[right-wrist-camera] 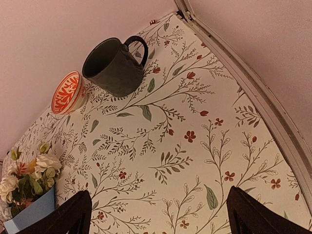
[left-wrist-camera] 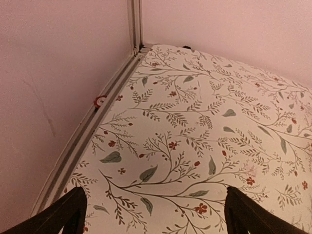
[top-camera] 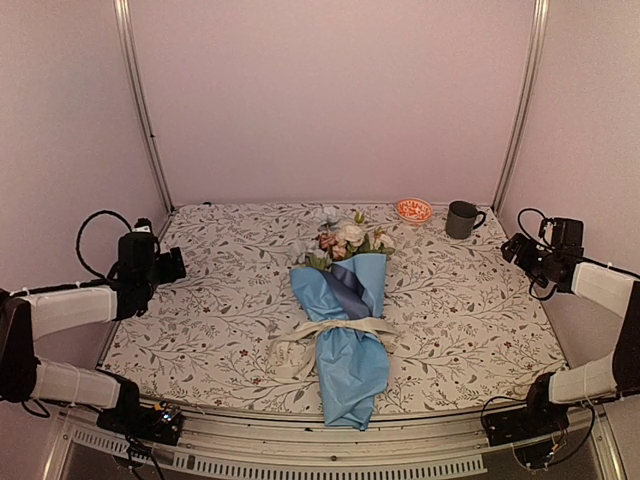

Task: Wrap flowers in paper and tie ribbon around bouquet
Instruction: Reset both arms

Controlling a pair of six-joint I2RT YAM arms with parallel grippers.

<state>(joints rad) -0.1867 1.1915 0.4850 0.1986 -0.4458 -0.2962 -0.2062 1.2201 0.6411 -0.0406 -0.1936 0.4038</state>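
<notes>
The bouquet (top-camera: pixel 345 340) lies lengthwise in the middle of the table, a cone of light blue paper (top-camera: pixel 352 375) with a navy fold. White and pink flowers (top-camera: pixel 348 238) stick out of its far end. A cream ribbon (top-camera: pixel 335 331) is tied round its middle, with loose ends trailing left. My left gripper (top-camera: pixel 178 265) hangs open over the left table edge, far from the bouquet. My right gripper (top-camera: pixel 510 248) is open at the right edge, holding nothing. In the right wrist view the flowers (right-wrist-camera: pixel 29 173) and a paper corner (right-wrist-camera: pixel 31 214) show at lower left.
A dark grey mug (top-camera: pixel 461 219) and a small orange-patterned bowl (top-camera: pixel 413 210) stand at the back right; the mug (right-wrist-camera: pixel 114 67) and bowl (right-wrist-camera: pixel 67 92) also show in the right wrist view. A leaf-printed tablecloth (top-camera: pixel 220 300) covers the table. Enclosure walls and metal posts (top-camera: pixel 140 100) surround it.
</notes>
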